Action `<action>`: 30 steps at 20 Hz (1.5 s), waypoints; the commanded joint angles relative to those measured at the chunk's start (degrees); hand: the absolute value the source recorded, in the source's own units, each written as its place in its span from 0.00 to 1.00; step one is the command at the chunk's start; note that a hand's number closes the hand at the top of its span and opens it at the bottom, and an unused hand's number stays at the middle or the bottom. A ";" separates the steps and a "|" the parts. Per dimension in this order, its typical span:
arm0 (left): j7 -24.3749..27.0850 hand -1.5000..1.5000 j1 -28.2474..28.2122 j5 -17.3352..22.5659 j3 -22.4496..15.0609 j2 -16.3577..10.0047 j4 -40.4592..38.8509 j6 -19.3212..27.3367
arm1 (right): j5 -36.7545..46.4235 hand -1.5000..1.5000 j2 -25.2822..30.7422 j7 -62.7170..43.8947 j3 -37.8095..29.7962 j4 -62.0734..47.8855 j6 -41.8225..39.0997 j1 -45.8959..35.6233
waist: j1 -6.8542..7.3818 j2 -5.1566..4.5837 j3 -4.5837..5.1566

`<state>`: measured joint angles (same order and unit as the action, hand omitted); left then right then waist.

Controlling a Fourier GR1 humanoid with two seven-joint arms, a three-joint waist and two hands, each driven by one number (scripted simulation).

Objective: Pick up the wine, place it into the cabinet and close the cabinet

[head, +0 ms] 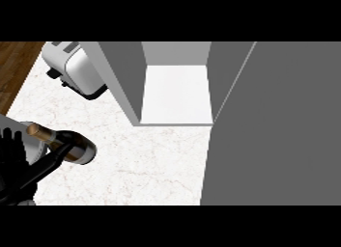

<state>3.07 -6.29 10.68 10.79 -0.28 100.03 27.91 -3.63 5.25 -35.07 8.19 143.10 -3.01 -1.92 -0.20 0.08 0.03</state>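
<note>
I read the left hand (5, 159) at the near left of the head view as open and reaching around the wine bottle (86, 150), not yet grasping it. A dark finger (48, 166) runs up from the near left and crosses the bottle just below its gold band, with the other fingers spread out to the left, apart from the bottle. The far side of the hand is hidden, so I hold this as a judgement. The right hand does not show. The bottle sits over the white counter (144, 164), immediately right of the hand. Its long axis is tilted, with the cork end pointing far and left and the dark base near and right. The cabinet (123, 82) stands open, far and to the right of the bottle and well apart from it. Its white shelf (177, 94) is exposed, and its grey door (280, 125) is swung out along the right side. A toaster (77, 67) stands just left of the cabinet wall, on the far side of the bottle. The coming move brings the hand right, onto the bottle, to grasp it where it stands, and I judge the base should later go into the cabinet first, keeping clear of the toaster and the left cabinet wall.
</note>
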 commanded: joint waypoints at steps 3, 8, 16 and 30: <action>4.18 0.00 -2.80 2.31 -2.16 0.26 -1.93 -0.56 | -4.33 0.00 0.32 -1.52 -2.37 6.92 -0.97 2.16 | 0.12 0.01 -0.03; 8.32 0.00 3.84 7.33 3.69 -2.85 -14.05 -8.04 | -3.69 0.00 -0.44 -1.86 -1.36 6.44 -0.61 2.16 | -0.09 -0.04 -0.01; 18.50 0.00 1.32 8.26 3.54 0.23 -21.04 -10.01 | -0.96 0.00 -1.06 -4.33 0.79 8.94 0.74 2.28 | -0.08 0.00 0.00; 22.24 0.00 5.95 9.27 3.91 -1.25 -30.27 -11.70 | -1.58 0.00 -0.64 -3.83 0.17 8.95 -0.29 1.26 | -0.17 -0.02 -0.01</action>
<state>22.27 -1.91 19.71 13.87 -1.40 74.50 17.70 -3.39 4.69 -36.51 7.71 143.23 -3.21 -2.96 -0.28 0.07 0.01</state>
